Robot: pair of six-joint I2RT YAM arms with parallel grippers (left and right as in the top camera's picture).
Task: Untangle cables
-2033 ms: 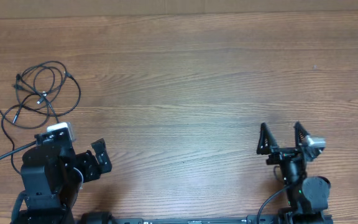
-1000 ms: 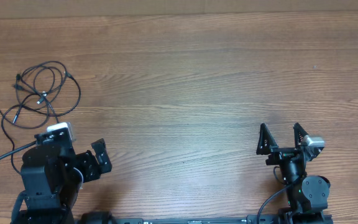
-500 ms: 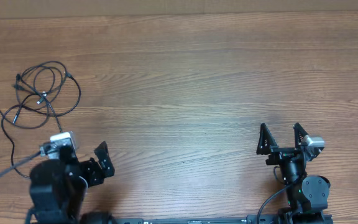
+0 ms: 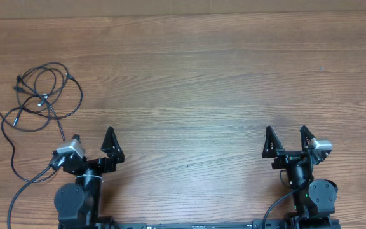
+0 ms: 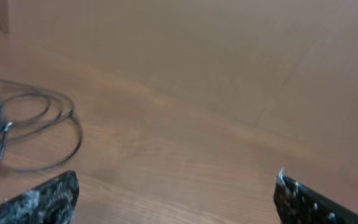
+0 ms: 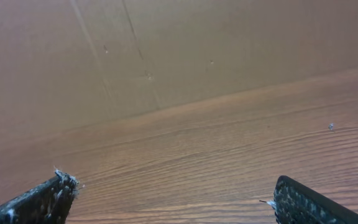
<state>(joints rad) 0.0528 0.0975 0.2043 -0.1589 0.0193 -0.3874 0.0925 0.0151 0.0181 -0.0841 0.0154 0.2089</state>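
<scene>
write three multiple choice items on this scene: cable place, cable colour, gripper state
1. Where on the table do the cables lie?
A. Left arm's side
B. Centre
C. Right arm's side
2. What colour are the cables?
A. White
B. Black
C. Red
3. How are the left gripper and right gripper?
A. Both open, empty
B. Both shut
C. Left shut on a cable

Answers: 1 A, the overhead view shows the loops ahead of the left arm; 2 B, the cords are dark against the wood; 3 A, both pairs of fingers are spread with only table between them.
</scene>
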